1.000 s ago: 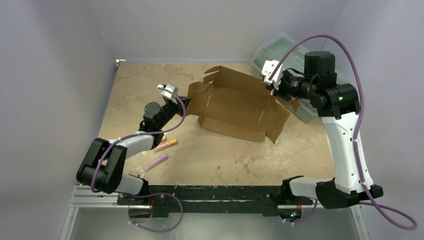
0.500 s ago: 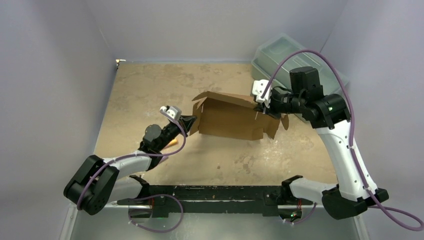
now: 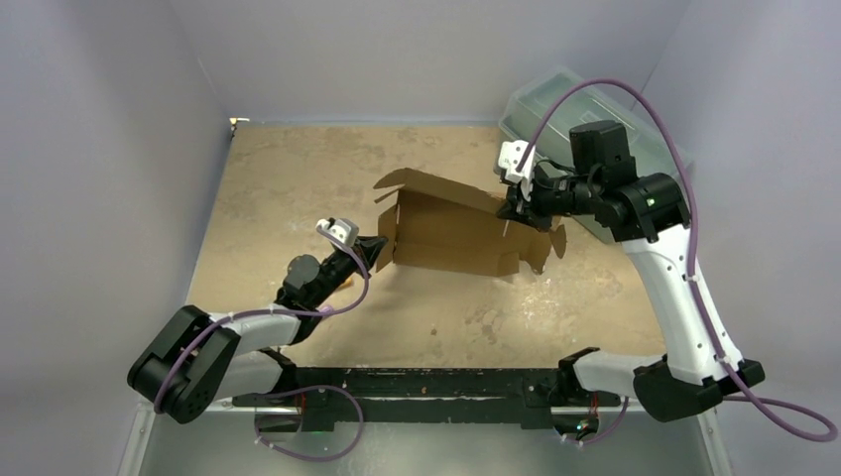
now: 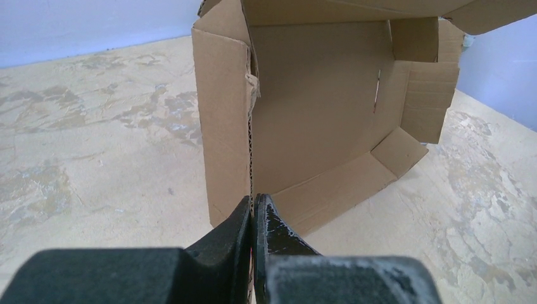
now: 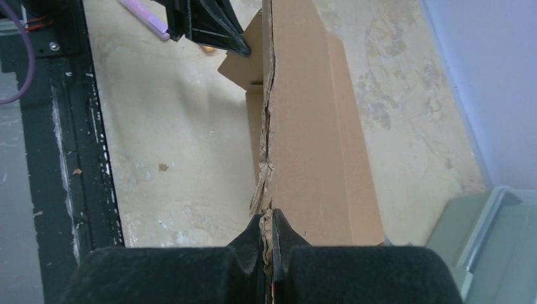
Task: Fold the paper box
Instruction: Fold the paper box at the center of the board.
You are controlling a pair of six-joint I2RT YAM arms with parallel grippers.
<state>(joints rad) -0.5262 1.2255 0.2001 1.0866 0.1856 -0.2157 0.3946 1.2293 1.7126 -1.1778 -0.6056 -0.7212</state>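
1. Top view: shows the paper box [image 3: 451, 236] mid-table, raised between both arms, with the grey-green toolbox [image 3: 537, 102] just beyond it at far right.
2. Same view: puts the left gripper [image 3: 381, 248] at the box's near-left corner and the right gripper [image 3: 514, 212] at its right end, but leaves the grips themselves unclear.
3. Left wrist view: settles that side, with fingers pinched almost together on the bare corrugated edge of an upright side wall. Also looks into the hollow interior, with its slots and loose end flaps.
4. Right wrist view: shows that gripper clamped narrow on a crumpled, torn-looking cardboard edge. Also catches a pink marker [image 5: 143, 11] on the table [image 5: 177, 145] near the left arm.
5. Orientation: long axis running left to right, broad panel tipped up steeply on its near edge, one flap jutting far-left.
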